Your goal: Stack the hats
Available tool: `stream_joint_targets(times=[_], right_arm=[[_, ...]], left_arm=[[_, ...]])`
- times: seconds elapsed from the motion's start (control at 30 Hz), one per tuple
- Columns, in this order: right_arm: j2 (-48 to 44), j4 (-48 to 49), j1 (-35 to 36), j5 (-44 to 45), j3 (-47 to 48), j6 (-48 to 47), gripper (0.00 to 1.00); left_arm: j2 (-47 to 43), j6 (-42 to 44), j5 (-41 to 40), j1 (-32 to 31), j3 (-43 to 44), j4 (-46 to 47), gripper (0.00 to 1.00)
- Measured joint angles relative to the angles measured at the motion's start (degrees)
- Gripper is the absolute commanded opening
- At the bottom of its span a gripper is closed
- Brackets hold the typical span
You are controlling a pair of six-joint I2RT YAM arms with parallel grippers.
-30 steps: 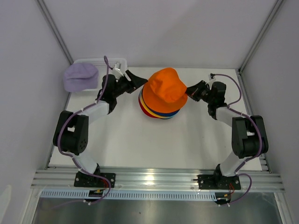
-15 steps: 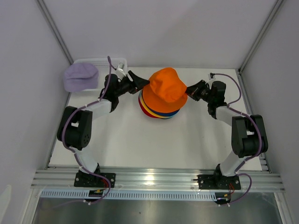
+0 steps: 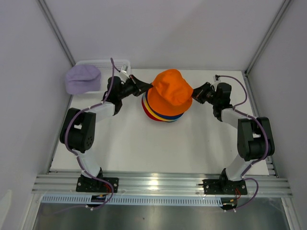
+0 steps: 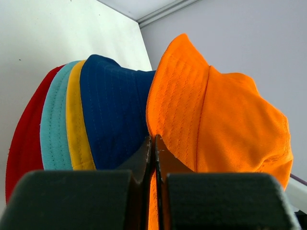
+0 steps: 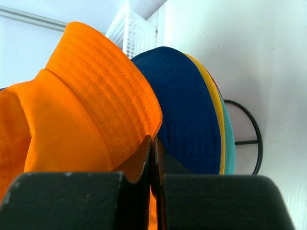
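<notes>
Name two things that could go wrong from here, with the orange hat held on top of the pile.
1. The left claw and right claw pinch the orange hat by its brim on opposite sides. An uneven pull might tilt it or drag the navy hat beneath it sideways.
2. In the wrist views the orange brim flares away from that hat, so it may sit crooked once released.

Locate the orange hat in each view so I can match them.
Top external: the orange hat sits centre frame, on top of the stack.
Left wrist: it fills the right half.
Right wrist: it fills the left half.
Shared landmark: the navy hat directly beneath it.
</notes>
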Motion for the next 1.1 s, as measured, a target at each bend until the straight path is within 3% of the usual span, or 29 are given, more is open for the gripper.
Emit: stream_joint_targets(times=[0.23,0.43,0.73,1.1], right_arm=[[0.0,-5.3,-0.2,0.0,3.1,1.5,0.00],[-1.4,-7.9,-0.3,1.6,3.5,5.0,0.00],[-5.3,-3.1,-1.4,2.3,-0.5,13.2,0.00],[-4.1,-0.7,-2.1,3.3,-2.0,13.6,0.00]], left_arm=[[-1.6,-1.2,-1.9,0.0,0.0,-3.8,0.01],[-9.0,-4.9,-5.5,-0.3,-0.2,-8.3,0.01],[-13.5,-7.9,-9.7,-2.8,0.2,-12.7,0.01],[-15.1,-9.3,-18.1,-6.0,-2.0,-17.8,0.01]])
